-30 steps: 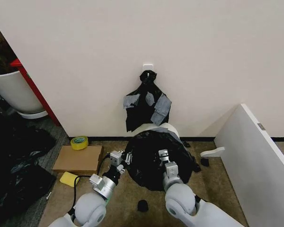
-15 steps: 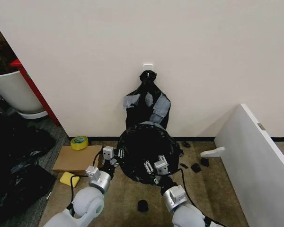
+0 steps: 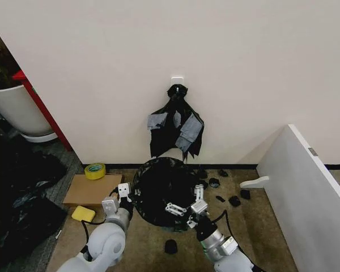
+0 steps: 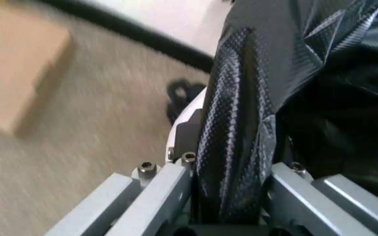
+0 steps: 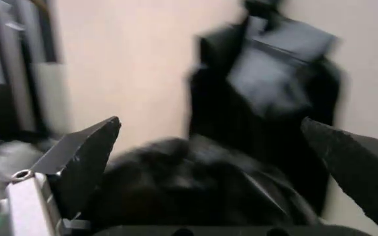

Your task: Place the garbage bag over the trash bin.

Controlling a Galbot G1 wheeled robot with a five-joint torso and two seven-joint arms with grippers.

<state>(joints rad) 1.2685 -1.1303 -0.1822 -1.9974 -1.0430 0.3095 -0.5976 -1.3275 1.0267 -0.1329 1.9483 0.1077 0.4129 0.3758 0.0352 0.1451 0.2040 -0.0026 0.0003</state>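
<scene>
1. Over on the left, the left gripper (image 3: 124,195) sits at the nine o'clock edge of the garbage bag (image 3: 158,190), and the left wrist view confirms it: jaws clamped on a fold of black plastic (image 4: 235,147) running right between them.
2. Centre stage, the garbage bag forms a dark glossy dome on the floor against the wall, at six o'clock from the knotted bunch of taped bags (image 3: 175,127) hanging on its hook. The trash bin appears to be under the dome; a bit of white shows behind it in the head view.
3. At the dome's five o'clock edge, the right gripper (image 3: 184,208) has its fingers spread wide, holding nothing; in the right wrist view both dark fingertips (image 5: 87,152) stand apart with the bag (image 5: 196,196) between and beyond them.
4. My read: the draping looks nearly done. To finish well, keep the left pinch firm, draw the film down evenly, and avoid tipping the bin.
</scene>
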